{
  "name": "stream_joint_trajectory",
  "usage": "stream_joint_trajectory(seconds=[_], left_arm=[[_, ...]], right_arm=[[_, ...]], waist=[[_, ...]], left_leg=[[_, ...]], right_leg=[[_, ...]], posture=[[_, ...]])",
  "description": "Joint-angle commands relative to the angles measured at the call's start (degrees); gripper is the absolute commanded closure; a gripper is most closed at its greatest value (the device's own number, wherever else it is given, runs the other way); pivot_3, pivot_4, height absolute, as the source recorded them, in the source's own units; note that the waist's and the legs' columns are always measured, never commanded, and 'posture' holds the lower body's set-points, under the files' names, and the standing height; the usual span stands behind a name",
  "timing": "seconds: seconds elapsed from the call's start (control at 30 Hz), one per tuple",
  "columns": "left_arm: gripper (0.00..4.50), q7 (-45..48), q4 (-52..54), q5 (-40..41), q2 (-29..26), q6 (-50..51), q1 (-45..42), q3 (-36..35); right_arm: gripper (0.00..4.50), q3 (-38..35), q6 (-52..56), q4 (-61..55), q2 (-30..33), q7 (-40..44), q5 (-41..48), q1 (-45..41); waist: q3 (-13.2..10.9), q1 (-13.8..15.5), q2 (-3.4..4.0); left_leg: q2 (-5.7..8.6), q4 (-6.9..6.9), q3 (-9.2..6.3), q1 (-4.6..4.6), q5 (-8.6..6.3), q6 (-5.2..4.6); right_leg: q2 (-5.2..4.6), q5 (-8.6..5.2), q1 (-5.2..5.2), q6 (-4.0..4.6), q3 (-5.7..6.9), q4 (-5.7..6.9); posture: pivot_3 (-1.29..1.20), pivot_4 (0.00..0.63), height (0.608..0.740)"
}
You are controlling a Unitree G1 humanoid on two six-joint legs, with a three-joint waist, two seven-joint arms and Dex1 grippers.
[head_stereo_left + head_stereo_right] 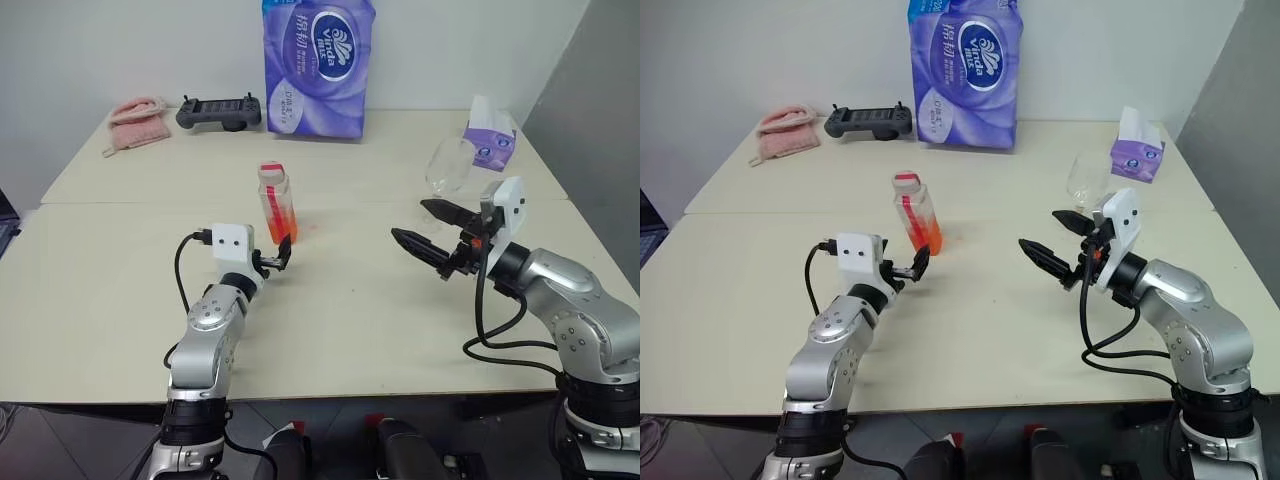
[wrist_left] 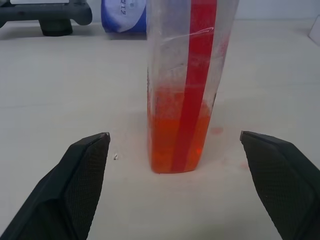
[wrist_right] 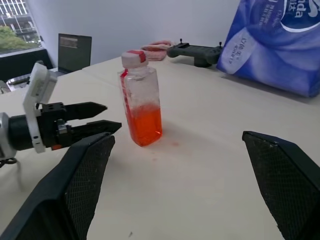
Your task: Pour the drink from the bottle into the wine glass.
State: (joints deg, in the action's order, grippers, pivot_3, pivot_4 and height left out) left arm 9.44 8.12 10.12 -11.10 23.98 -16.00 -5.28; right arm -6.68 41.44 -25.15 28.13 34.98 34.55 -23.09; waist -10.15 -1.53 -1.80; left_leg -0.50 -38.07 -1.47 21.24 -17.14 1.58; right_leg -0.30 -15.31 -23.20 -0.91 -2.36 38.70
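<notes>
While both end effectors gape empty: bottle [image 1: 276,205] upright, cap topmost; left end effector [image 1: 277,256] just short of it.

pale beige table [image 1: 120,300] against a white wall [image 1: 120,50], window [image 3: 12,20] beyond

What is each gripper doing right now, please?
Left gripper: open, empty, just short of the bottle.
Right gripper: open, empty, above the table.
</notes>
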Motion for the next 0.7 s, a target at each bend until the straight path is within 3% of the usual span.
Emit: stream_joint_trajectory(seconds=[0.03, 0.7], left_arm=[[0.06, 0.48, -1.53, -0.39, -0.24, -2.42, -1.98, -0.10], [0.06, 2.96, -17.46, -1.28, -0.82, -10.01, -15.61, 0.08]], right_arm=[[0.00, 0.79, -2.30, -0.88, -0.34, 0.36, -0.02, -0.71], [0.00, 1.37, -2.55, -2.19, -1.11, -1.89, 1.23, -2.10]], waist=[[0.00, 0.00, 0.00], [0.00, 0.05, 0.00]], left_leg=[[-0.01, 0.00, -0.01, 0.00, 0.00, 0.00], [0.00, -0.02, -0.04, 0.02, 0.00, 0.01]], right_leg=[[0.00, 0.00, 0.00, 0.00, 0.01, 0.00], [-0.02, 0.01, -0.02, 0.00, 0.05, 0.04]], posture=[[0.00, 0.150, 0.740], [0.00, 0.150, 0.740]])
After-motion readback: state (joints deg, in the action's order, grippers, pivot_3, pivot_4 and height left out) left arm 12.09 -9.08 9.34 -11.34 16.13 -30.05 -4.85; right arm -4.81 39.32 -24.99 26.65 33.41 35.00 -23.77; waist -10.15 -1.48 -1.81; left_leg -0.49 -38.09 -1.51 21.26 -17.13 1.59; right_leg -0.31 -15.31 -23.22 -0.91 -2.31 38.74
